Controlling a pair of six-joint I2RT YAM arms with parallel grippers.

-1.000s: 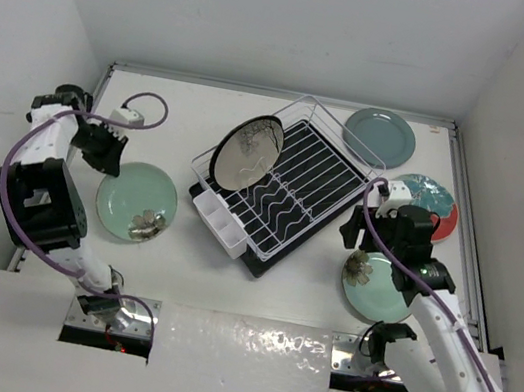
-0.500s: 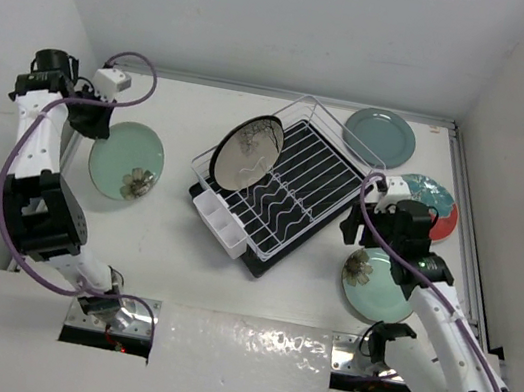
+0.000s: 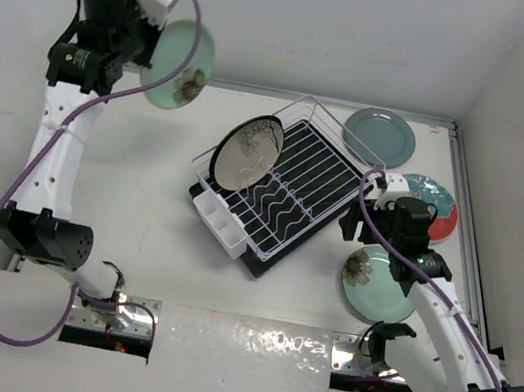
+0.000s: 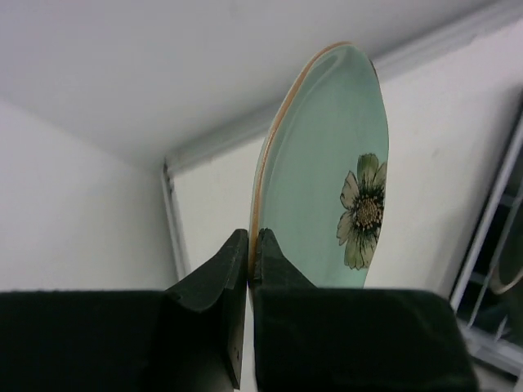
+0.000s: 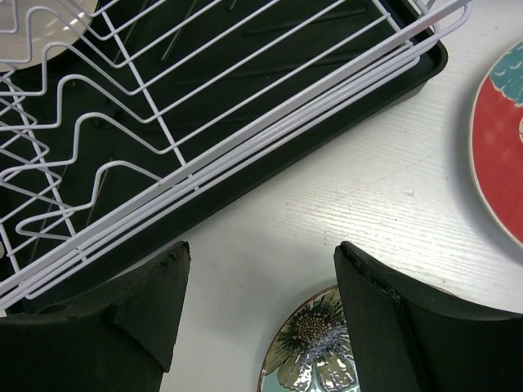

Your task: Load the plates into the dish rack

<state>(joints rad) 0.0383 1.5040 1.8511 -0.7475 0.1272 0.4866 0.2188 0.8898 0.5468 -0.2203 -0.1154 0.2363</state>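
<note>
My left gripper (image 3: 143, 51) is raised high at the far left and is shut on the rim of a pale green plate with a dark flower (image 3: 178, 67), held on edge; in the left wrist view the gripper (image 4: 249, 245) pinches the plate (image 4: 327, 196). The dish rack (image 3: 285, 182) stands mid-table with a cream plate with a brown rim (image 3: 246, 153) upright in it. My right gripper (image 3: 356, 225) is open and empty, just right of the rack over a second pale green flower plate (image 3: 377, 282), which also shows in the right wrist view (image 5: 315, 355). A grey-teal plate (image 3: 379, 136) and a red plate (image 3: 431, 206) lie at the right.
The rack's white cutlery box (image 3: 219, 223) is at its near-left end. White walls close in the table on the left, back and right. In the right wrist view the rack's black tray edge (image 5: 270, 155) runs just beyond my open fingers and the red plate (image 5: 494, 163) is at right.
My left arm has lifted the pale green flower plate off the table at the left, swung it up and back, and turned it on edge. The right arm has barely moved.
</note>
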